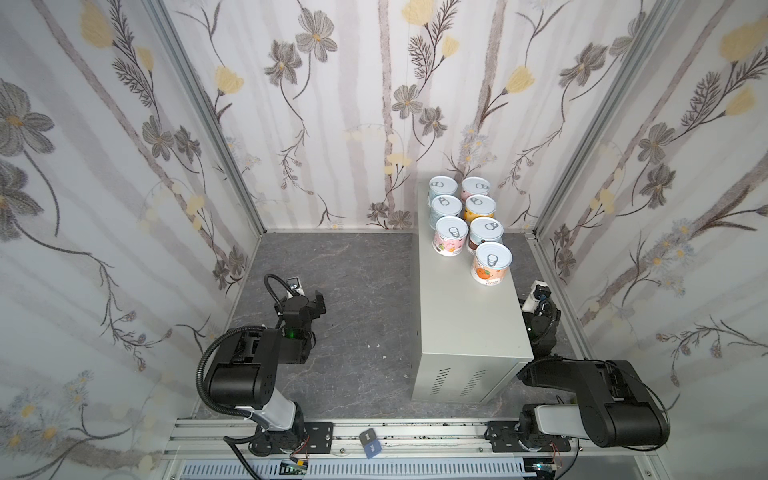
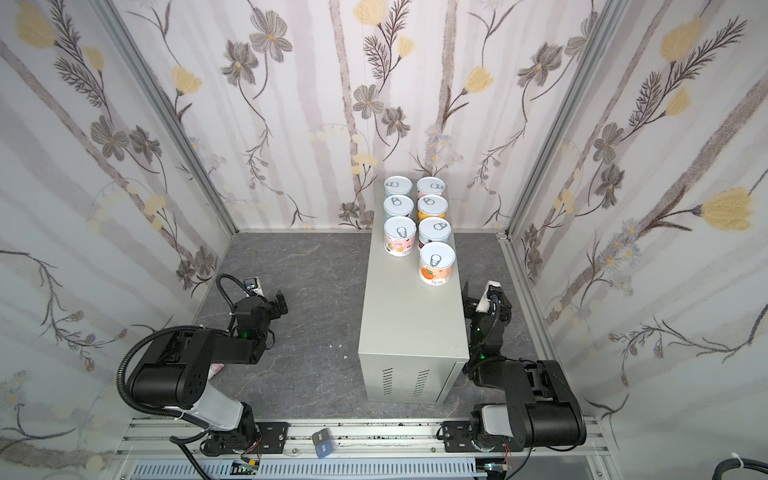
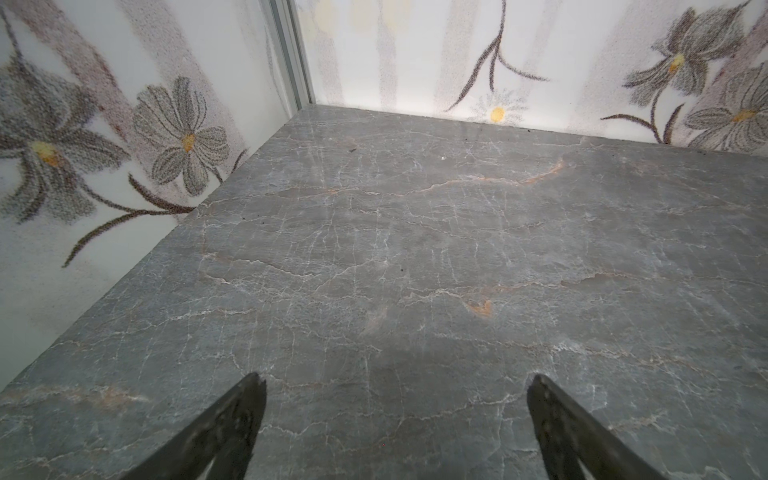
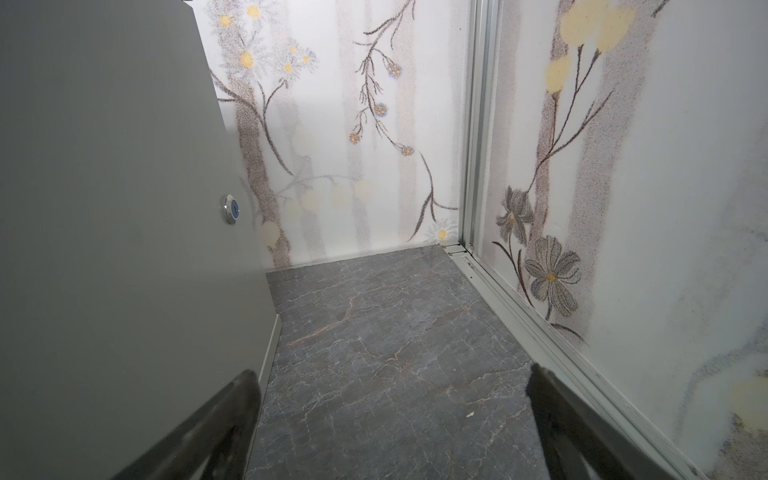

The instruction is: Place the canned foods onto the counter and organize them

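The counter held all seven canned foods at its far end — upright, in two close rows, three beside four — so I judged the placing done. Your left gripper and right gripper hung spread and empty near the floor. You did well to hold the right one off the counter's side, lest a knock jolt them.
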Controlling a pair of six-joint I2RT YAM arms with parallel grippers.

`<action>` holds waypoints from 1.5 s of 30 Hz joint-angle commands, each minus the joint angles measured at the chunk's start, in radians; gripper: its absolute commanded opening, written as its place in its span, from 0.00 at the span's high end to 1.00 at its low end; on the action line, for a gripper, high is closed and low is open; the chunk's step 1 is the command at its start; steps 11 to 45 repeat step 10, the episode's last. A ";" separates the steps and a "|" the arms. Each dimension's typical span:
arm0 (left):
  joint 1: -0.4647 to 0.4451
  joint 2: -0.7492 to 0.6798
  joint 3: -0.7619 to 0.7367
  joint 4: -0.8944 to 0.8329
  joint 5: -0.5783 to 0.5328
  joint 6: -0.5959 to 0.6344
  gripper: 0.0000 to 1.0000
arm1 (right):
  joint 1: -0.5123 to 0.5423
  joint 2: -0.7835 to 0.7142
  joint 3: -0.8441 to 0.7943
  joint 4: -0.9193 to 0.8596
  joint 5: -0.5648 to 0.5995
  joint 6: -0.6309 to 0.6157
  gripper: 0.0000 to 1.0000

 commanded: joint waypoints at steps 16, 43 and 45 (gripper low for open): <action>-0.002 0.001 0.005 0.032 0.006 -0.001 0.00 | 0.001 0.004 0.005 0.052 0.015 -0.017 0.00; -0.002 0.001 0.005 0.032 0.006 -0.001 0.00 | 0.001 0.004 0.005 0.052 0.015 -0.017 0.00; -0.002 0.001 0.005 0.032 0.006 -0.001 0.00 | 0.001 0.004 0.005 0.052 0.015 -0.017 0.00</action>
